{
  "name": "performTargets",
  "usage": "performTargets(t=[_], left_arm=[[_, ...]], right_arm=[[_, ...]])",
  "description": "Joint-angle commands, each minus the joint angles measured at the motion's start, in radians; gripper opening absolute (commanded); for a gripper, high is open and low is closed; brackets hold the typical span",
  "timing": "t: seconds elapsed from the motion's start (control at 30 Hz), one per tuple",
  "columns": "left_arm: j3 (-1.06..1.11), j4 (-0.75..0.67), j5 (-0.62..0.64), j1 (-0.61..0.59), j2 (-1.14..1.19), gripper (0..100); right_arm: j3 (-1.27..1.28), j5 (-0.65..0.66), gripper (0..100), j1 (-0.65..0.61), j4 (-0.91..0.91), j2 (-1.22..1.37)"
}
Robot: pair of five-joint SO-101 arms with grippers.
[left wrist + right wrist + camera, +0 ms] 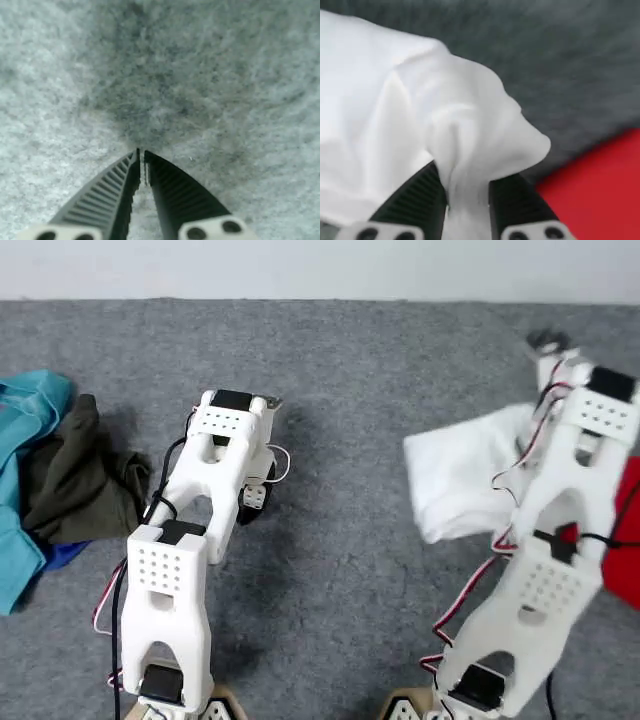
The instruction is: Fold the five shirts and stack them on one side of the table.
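A white shirt [462, 483] lies bunched at the right of the grey table, and my right gripper [465, 192] is shut on a pinched fold of the white shirt [395, 115]. A red shirt [627, 530] lies under the right arm at the table's right edge; the red shirt [600, 190] sits beside the white one. At the far left lies a pile with a teal shirt [25, 420], a dark olive shirt [80, 475] and a blue shirt [62, 555]. My left gripper [141, 156] is shut with nothing in it, just above bare carpet at the centre-left.
The grey carpeted table top [350, 390] is bare through the middle and back. A pale wall runs along the far edge. Both arm bases stand at the near edge.
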Motion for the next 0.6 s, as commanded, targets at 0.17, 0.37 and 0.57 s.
performTargets(t=[0.17,0.37,0.57], left_arm=[[-0.002,0.031,0.008,-0.006,-0.071,1],[-0.002,0.031,0.008,-0.006,-0.071,1],[-0.002,0.031,0.008,-0.003,-0.069,1]], right_arm=[[-0.023,0.011,0.9,0.243,-0.193,-0.222],[-0.02,0.077,0.9,0.412,-0.26,-0.113],[-0.02,0.135,0.9,0.519,-0.262,-0.015]])
